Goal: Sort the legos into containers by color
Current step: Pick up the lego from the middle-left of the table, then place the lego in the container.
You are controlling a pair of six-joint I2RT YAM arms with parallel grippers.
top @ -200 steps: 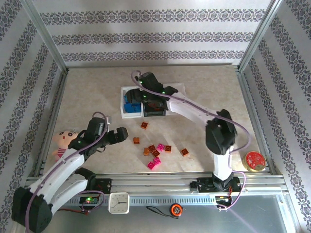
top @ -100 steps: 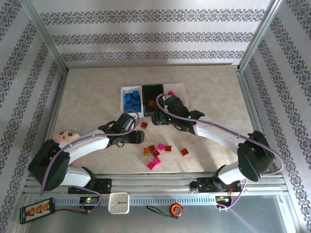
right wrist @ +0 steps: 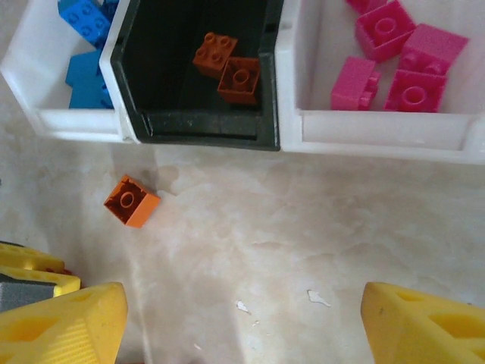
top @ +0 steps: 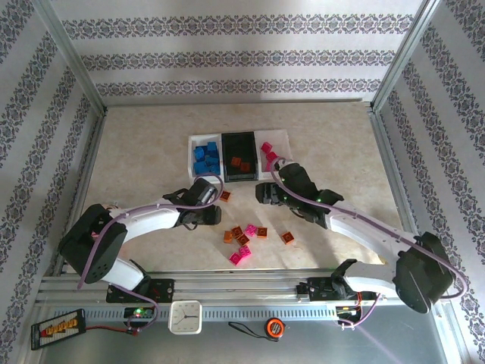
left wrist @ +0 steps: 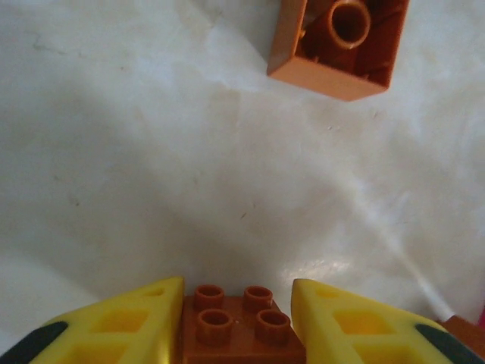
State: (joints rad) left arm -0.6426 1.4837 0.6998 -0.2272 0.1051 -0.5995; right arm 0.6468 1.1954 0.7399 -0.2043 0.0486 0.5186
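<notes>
Marbled tabletop (top: 144, 144) carries loose legos (top: 244, 235). Left gripper (left wrist: 236, 292) pinches an orange brick (left wrist: 236, 334) at six o'clock; right gripper (right wrist: 242, 303) gapes empty. Shallow fingertip hold could drop it short of the black bin (top: 239, 144) at one o'clock.

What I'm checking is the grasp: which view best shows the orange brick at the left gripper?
Left wrist: the orange brick sits studs-up between the left gripper's fingers. Top external: the gripper covers it. Right wrist: just that gripper's edge.
</notes>
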